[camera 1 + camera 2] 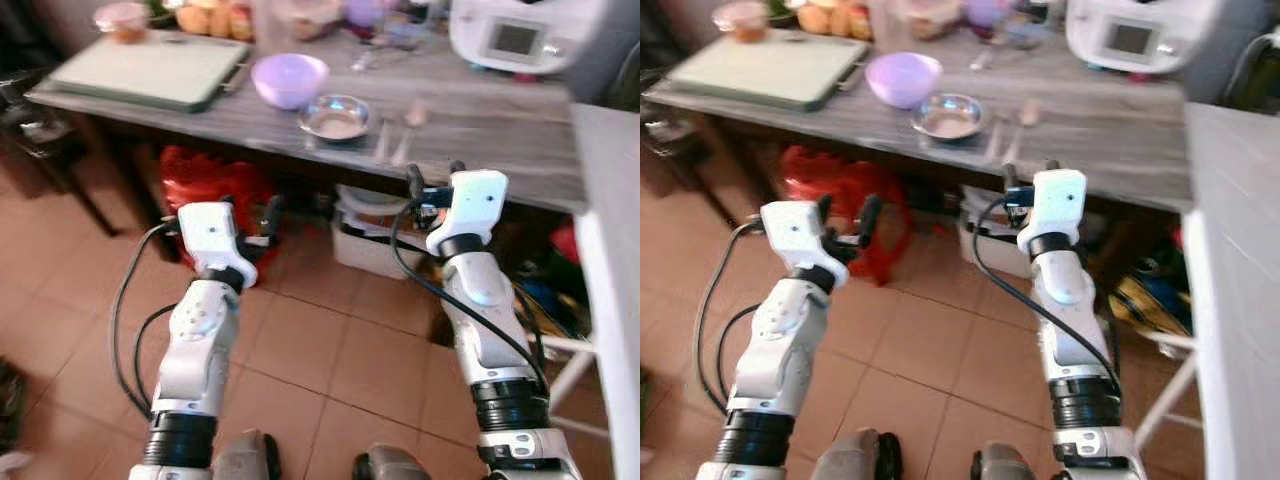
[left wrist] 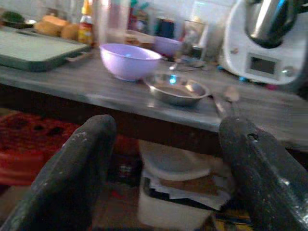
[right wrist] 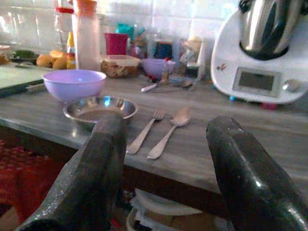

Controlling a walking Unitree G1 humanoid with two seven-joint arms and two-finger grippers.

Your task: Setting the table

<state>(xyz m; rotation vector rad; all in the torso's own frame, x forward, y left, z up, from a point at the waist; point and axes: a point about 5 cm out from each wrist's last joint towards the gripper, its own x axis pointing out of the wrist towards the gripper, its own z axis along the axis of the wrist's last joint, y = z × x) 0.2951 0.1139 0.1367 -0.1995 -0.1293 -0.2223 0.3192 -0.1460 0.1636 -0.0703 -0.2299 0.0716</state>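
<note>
Both jaws wide open and empty, right gripper [image 1: 432, 180] lined up mid-frame toward fork [image 3: 144, 131] and spoon [image 3: 168, 132] on tabletop [image 1: 500, 130], left gripper [image 1: 248, 215] lower left.

Both arms reach forward, left hand [image 1: 250, 213] and right hand [image 1: 432, 176] with fingers spread, holding nothing.

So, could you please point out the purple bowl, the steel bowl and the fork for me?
purple bowl [image 1: 289, 78], left eye view, on its inside.
steel bowl [image 3: 100, 107], right wrist view, on its inside near the middle.
fork [image 3: 145, 132], right wrist view, midway along its handle.
</note>
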